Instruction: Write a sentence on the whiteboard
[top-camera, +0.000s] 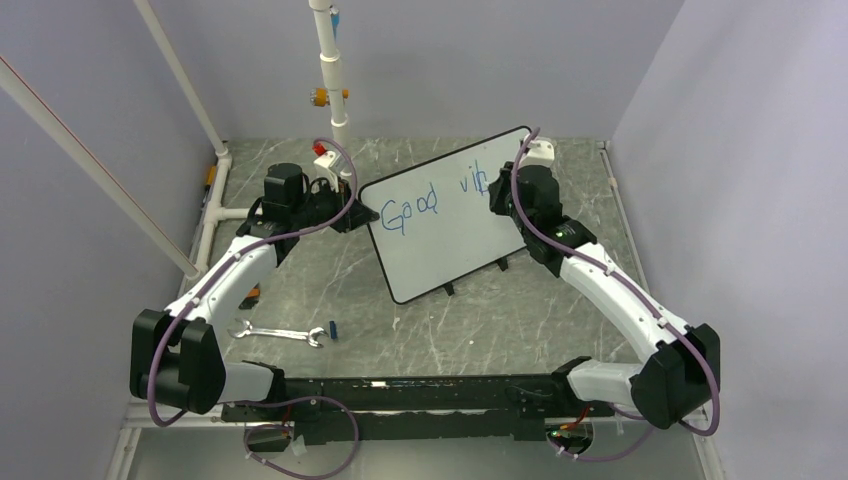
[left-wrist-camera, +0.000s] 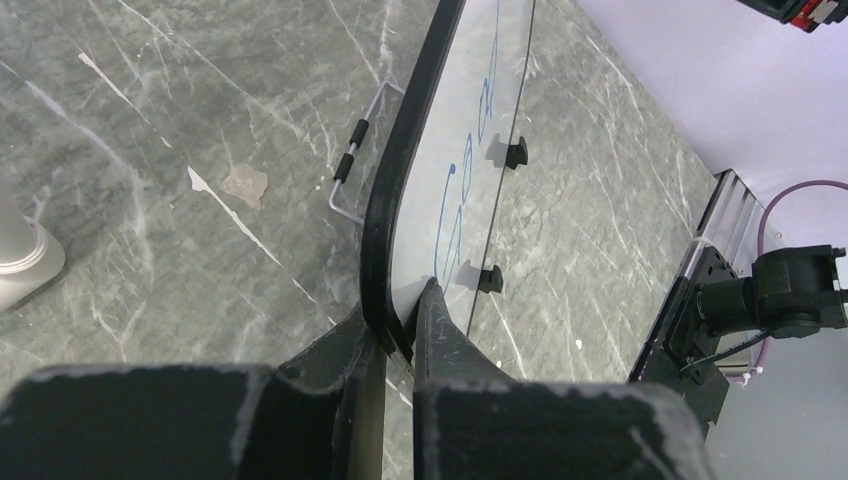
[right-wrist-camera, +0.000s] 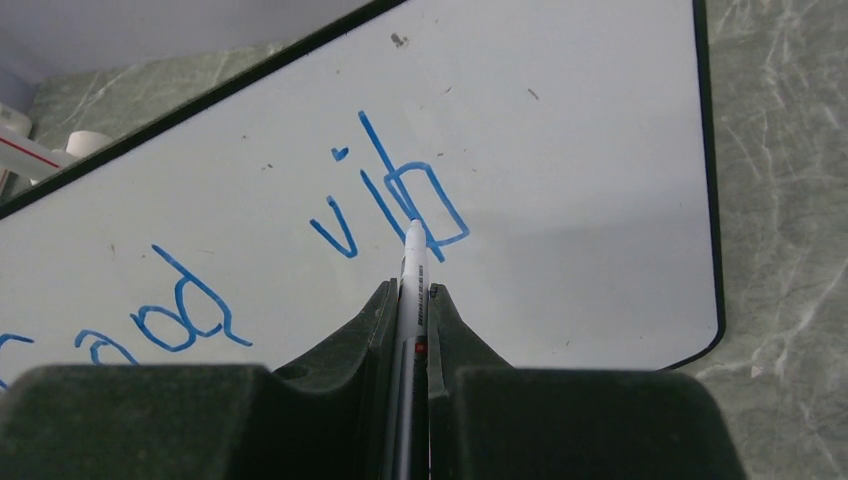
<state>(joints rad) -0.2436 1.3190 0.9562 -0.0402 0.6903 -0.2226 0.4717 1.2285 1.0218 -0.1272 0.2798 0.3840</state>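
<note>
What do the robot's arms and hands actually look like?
The left arm and right arm have white segments joined by black joints, with a purple cable looping along each. The left hand and right hand are black, with two tapering fingers.

Robotics lab test cell is indicated. A grey marbled tabletop (top-camera: 440, 330) is boxed in by plain lilac wall panels (top-camera: 720, 150). A white pipe frame (top-camera: 330, 60) is mounted at the back. The left arm (top-camera: 230, 280) and right arm (top-camera: 610, 290) are bolted to a black rail (top-camera: 420, 385), with purple cabling (top-camera: 150, 390) exposed. A wrench (top-camera: 280, 333) is seen lying on the tabletop.
</note>
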